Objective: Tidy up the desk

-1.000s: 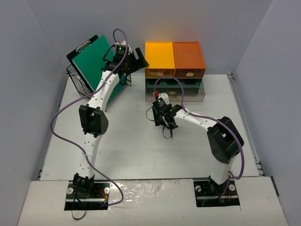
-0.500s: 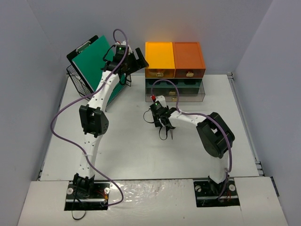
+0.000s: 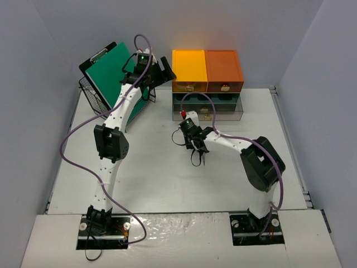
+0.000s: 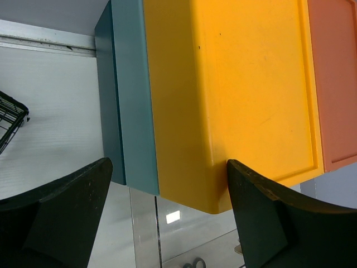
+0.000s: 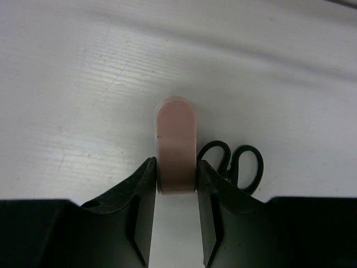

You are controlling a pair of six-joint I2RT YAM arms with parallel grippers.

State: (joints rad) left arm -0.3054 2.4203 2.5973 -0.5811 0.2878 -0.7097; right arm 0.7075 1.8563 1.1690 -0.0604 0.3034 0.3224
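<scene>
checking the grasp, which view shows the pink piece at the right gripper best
Right wrist view: the pink piece sits close up between the fingers of the right gripper. In the top external view the gripper hides it. The left wrist view shows mostly the drawer units.

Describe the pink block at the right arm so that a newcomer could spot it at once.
On the white desk, in front of the stacked drawers, find the right gripper. The pink block sits pinched in it. It is pale pink with a rounded end, unlike the black scissors lying beside it.
</scene>
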